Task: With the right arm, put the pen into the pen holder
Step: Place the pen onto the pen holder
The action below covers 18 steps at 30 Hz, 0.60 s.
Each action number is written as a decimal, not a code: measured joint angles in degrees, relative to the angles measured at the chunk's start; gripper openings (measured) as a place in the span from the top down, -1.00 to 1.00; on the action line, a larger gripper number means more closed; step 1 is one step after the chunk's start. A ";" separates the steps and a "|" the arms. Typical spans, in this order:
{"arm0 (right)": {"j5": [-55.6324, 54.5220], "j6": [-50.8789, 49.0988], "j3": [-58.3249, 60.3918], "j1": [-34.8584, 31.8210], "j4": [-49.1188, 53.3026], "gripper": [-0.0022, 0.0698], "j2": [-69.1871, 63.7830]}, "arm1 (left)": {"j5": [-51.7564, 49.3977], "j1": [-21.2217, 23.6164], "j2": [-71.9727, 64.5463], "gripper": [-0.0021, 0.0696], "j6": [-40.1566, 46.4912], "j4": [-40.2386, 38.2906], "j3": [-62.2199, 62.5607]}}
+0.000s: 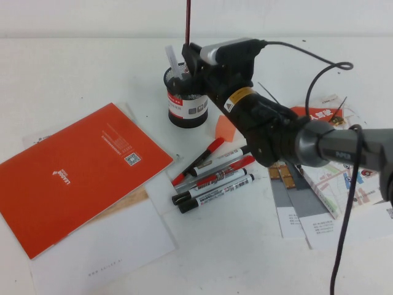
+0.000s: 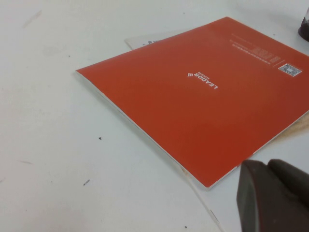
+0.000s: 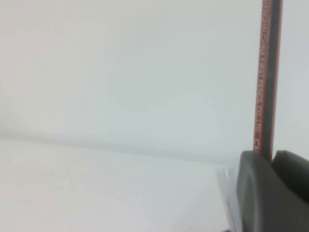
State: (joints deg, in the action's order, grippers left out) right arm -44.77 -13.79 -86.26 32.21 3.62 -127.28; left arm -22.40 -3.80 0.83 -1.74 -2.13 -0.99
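Right gripper (image 1: 191, 58) sits directly over the pen holder (image 1: 187, 98), far centre of table (image 1: 73, 67). Jaws clamped on the pen (image 1: 188, 21), which stands upright and runs out of the top edge of the high view; its lower end is hidden behind the fingers, so cannot tell whether it is inside the rim. Right wrist view confirms: pen (image 3: 264, 72) rises vertical between the dark fingers (image 3: 256, 193), printed text along shaft, unreadable.

Holder: black mesh, white and red label band, print too small to read. A white item already stands in it on the robot's left side.

Room: table bare to the robot's left of and beyond the holder. Near side crowded: markers (image 1: 212, 178) (red-capped and black-capped, fanned in a bunch) lie between holder and front edge, touching one another. Orange booklet (image 1: 80, 175) lies well to the left on white sheets (image 1: 104, 246); brand reads "LEADOR" or similar in left wrist view (image 2: 203, 82), QR-type code near one corner. Leaflets (image 1: 325, 178) lie under the right arm (image 1: 276, 132), yellow sticker on arm, text illegible.

Left gripper (image 2: 273, 195): only a dark finger part shows, near the booklet's corner edge; jaw state: cannot tell.
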 joint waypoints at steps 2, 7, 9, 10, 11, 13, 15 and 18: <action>1.15 0.00 -1.31 0.00 0.00 0.84 -1.19 | 0.00 0.00 0.00 0.95 0.00 0.00 0.00; 2.58 0.00 -2.29 -0.03 -0.90 0.49 -3.33 | 0.00 0.00 0.00 0.95 0.00 0.00 0.00; 3.28 0.00 -2.29 -0.12 -1.50 0.31 -3.83 | 0.00 0.00 0.00 0.95 0.00 0.00 0.00; 3.60 0.11 -2.29 -0.12 -1.95 0.24 -3.98 | 0.00 0.00 0.00 0.95 0.00 0.00 0.00; 3.58 0.11 -2.29 -0.12 -2.20 0.19 -4.12 | 0.00 0.00 0.00 0.95 0.00 0.00 0.00; 3.68 0.11 -2.29 -0.12 -2.57 0.15 -4.25 | 0.00 0.00 0.00 0.95 0.00 0.00 0.00; 3.93 0.11 -2.17 -0.12 -2.44 0.22 -3.64 | 0.00 0.00 0.00 0.95 0.00 0.00 0.00; 6.45 0.11 0.01 -0.12 -0.20 0.63 -0.17 | 0.00 0.00 0.00 0.95 0.00 0.00 0.00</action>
State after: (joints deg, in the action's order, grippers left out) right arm -38.32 -13.68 -86.25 32.09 3.41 -127.44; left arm -22.40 -3.80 0.83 -1.74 -2.13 -0.99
